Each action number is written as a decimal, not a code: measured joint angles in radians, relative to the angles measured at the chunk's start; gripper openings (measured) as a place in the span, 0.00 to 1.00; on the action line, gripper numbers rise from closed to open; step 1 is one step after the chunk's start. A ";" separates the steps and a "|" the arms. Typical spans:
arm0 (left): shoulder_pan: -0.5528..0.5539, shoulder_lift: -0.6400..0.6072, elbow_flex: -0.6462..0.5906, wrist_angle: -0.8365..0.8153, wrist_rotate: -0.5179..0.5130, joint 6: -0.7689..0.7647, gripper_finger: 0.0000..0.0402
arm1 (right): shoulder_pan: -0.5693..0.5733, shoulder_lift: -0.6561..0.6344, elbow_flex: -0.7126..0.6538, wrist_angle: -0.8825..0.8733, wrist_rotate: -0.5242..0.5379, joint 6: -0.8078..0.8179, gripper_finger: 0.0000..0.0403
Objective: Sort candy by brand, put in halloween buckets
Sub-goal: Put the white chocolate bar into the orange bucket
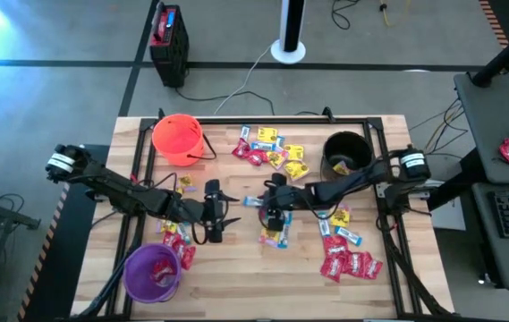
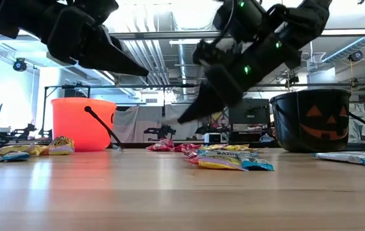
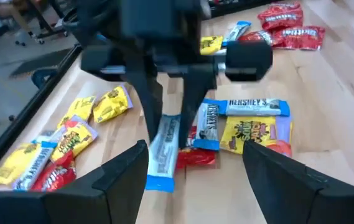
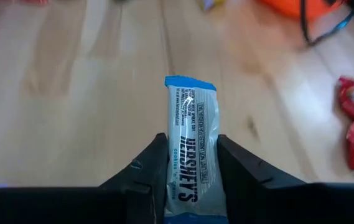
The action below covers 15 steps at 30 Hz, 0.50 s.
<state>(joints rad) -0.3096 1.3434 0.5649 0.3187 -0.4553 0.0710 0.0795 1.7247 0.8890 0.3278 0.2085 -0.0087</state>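
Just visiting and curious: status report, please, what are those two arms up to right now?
Right end effector shut on a blue-and-white Hershey's packet, lifted clear of the table. Left end effector open, hovering nearby, holding nothing. Orange bucket, black bucket, purple bucket unobstructed.

Candy bar (image 4: pixel 191 149) between right hand (image 4: pixel 191 165) fingers (above table (image 1: pixel 236 286)), left hand (image 1: pixel 212 215) beside.

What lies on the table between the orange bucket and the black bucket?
In the high view, a cluster of red, yellow and blue-and-white wrapped candies lies on the wooden table between the orange plastic bucket and the black plastic bucket.
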 joint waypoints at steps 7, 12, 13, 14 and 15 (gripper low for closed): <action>0.001 0.000 0.007 0.002 -0.018 0.090 0.61 | 0.000 -0.074 0.000 0.007 -0.035 0.073 0.26; 0.002 0.002 0.007 0.003 -0.059 0.152 0.61 | 0.000 -0.090 0.011 0.011 -0.088 0.143 0.26; 0.002 0.005 0.010 0.003 -0.066 0.165 0.61 | 0.000 -0.091 0.017 0.011 -0.097 0.154 0.26; 0.002 0.011 0.012 0.006 -0.079 0.184 0.61 | 0.000 -0.091 0.024 0.014 -0.113 0.173 0.26; 0.002 0.017 0.014 0.010 -0.088 0.203 0.61 | 0.000 -0.091 0.031 0.017 -0.123 0.187 0.26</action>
<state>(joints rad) -0.3080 1.3608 0.5788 0.3291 -0.5436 0.2737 0.0791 1.6333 0.9199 0.3444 0.0858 0.1778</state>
